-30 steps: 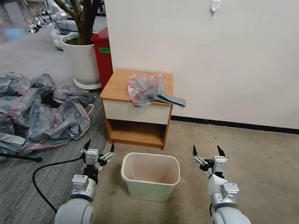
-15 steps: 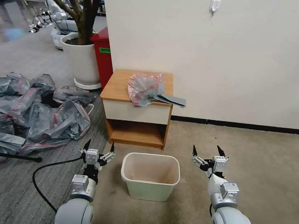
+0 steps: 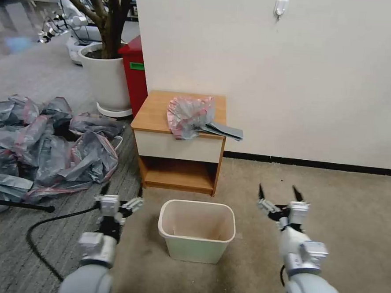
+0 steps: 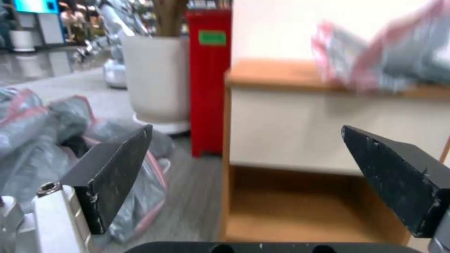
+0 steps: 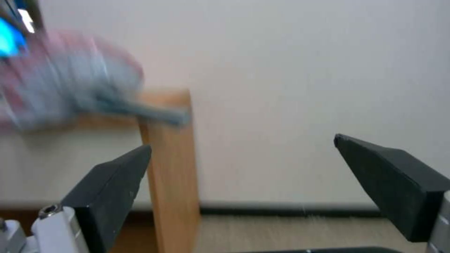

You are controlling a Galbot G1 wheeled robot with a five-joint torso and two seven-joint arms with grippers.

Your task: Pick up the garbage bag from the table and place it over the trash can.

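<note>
The garbage bag (image 3: pixel 190 115) lies crumpled on the right part of the table (image 3: pixel 155 111), its grey tail hanging over the right edge. The cream trash can (image 3: pixel 196 248) stands on the floor in front of the table, with nothing inside. My left gripper (image 3: pixel 121 194) hovers open to the left of the can. To the can's right, my right gripper (image 3: pixel 278 191) is also open. Both hold nothing. The left wrist view looks past the left gripper (image 4: pixel 246 129) at the table (image 4: pixel 281 73) and bag (image 4: pixel 375 63). In the right wrist view, the bag (image 5: pixel 70 80) lies beyond the right gripper (image 5: pixel 242 142).
A big heap of grey-pink bags (image 3: pixel 49 146) covers the floor at the left. A white planter (image 3: pixel 107 79) and a tall red bin (image 3: pixel 136 72) stand left of the table. A black cable (image 3: pixel 44 230) loops near my left arm. The wall rises behind the table.
Both arms have started to move. The left gripper has shifted a little left and lower in the head view, and the right gripper a little right and higher. The bag and can are unmoved.
</note>
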